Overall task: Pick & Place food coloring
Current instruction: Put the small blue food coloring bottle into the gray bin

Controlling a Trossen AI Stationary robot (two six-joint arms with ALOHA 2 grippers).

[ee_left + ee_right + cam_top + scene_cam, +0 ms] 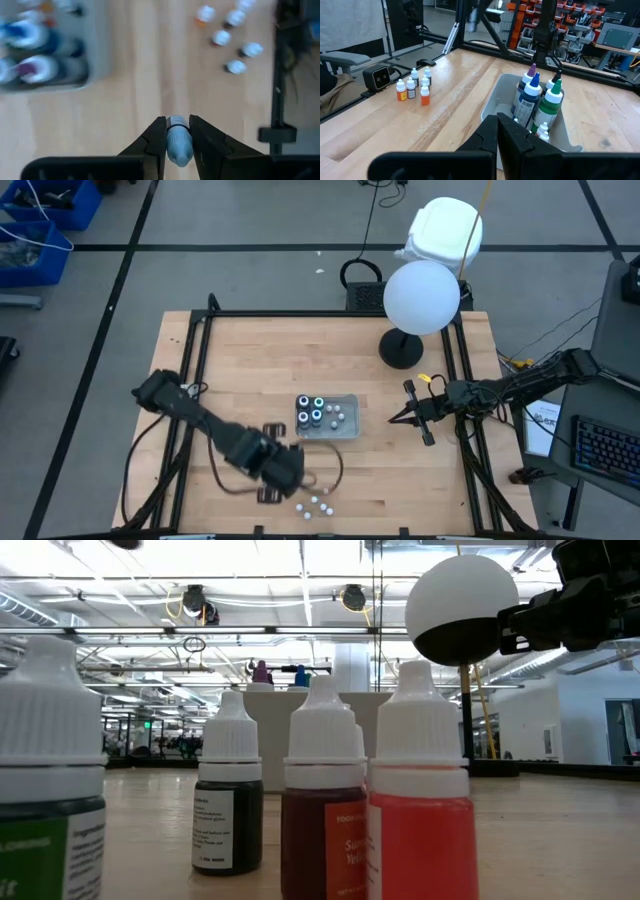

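Observation:
The food coloring is a set of tiny dropper bottles with white caps. Several stand in a cluster (315, 505) (227, 37) (412, 87) at the table's near edge and fill the low view (325, 800). My left gripper (290, 468) (177, 120) is over the table between that cluster and the clear tray (327, 417) (95, 45), shut on one such bottle. The tray holds taller bottles with coloured tips (535, 97) and a few small ones. My right gripper (392, 420) (498, 119) waits just right of the tray, shut and holding nothing. My left gripper pinches one small food coloring bottle between its two fingers, which are on the dark band just under the pale cap (178, 131). The fingers come from above and lie along the bottle, with the cap end (180, 152) pointing back toward the wrist. It looks lifted clear of the table.
A white globe lamp (421, 297) (462, 605) on a dark round base (401, 348) stands at the far right of the table. A small dark camera box (380, 77) sits beside the bottle cluster. A black frame (205, 330) runs along the table's edges. Bare wood lies left of the tray.

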